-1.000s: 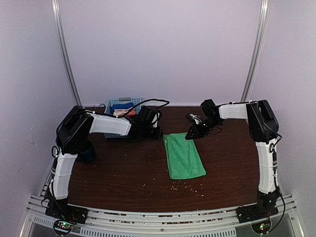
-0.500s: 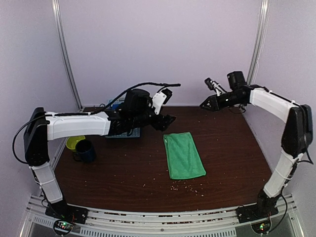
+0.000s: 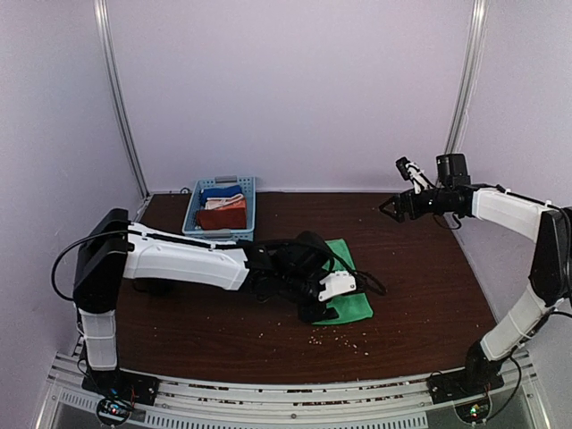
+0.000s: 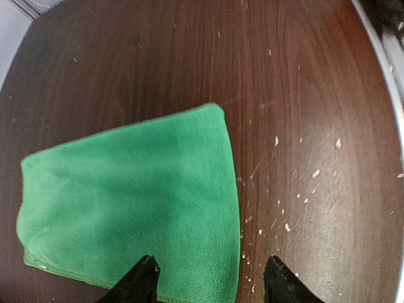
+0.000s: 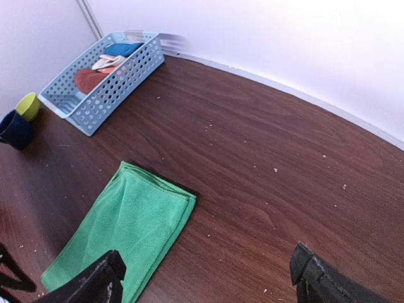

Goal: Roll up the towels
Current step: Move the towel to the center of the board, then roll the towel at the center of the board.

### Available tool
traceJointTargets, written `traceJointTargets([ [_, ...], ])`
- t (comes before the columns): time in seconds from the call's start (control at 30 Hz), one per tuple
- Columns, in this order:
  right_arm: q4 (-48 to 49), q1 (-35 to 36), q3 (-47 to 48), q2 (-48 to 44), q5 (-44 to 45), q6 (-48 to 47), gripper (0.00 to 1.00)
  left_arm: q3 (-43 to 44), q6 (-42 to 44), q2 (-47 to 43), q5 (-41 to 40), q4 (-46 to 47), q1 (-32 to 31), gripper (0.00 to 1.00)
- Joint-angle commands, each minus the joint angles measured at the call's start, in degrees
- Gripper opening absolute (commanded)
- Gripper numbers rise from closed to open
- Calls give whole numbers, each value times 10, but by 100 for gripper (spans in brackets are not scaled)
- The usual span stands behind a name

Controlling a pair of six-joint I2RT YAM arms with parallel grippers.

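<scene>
The top view looks down over the whole bench (image 3: 420, 268) from behind. The left wrist camera sits close above the green towel (image 4: 126, 189); the right wrist camera shows it farther off, lower left.

green towel (image 4: 132, 189): bright green, soft pile, hem seen along the edges
green state: folded into a long rectangle, with stacked layers seen at one short end; laid flat, not rolled
green position: laid on the table (image 3: 420, 277) near its middle, long axis run far-to-near and slightly skewed; middle part hidden in the overhead view, both ends seen
rust towel (image 3: 219, 217): reddish-brown, rolled up into a compact bundle
rust position: kept inside the blue basket (image 3: 189, 213) at the far left of the table, well apart from the green towel; only part of it is seen, tag cannot be made out
</scene>
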Motion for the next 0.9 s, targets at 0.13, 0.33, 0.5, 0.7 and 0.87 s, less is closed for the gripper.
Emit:
traceJointTargets([
  [0.13, -47, 2, 36, 28, -82, -27, 79, 21, 27, 64, -64, -31, 3, 60],
  [0.33, -34, 1, 21, 34, -103, -20, 72, -1, 29, 78, -42, 4, 1, 53],
  [0.5, -35, 1, 19, 35, -80, -34, 72, -24, 32, 70, -74, 42, -13, 51],
  [0.7, -36, 1, 23, 49, -74, -24, 71, -28, 43, 73, -111, 42, -21, 47],
  [0.87, -36, 1, 25, 51, -75, -24, 71, -16, 48, 86, -133, 23, -21, 36],
])
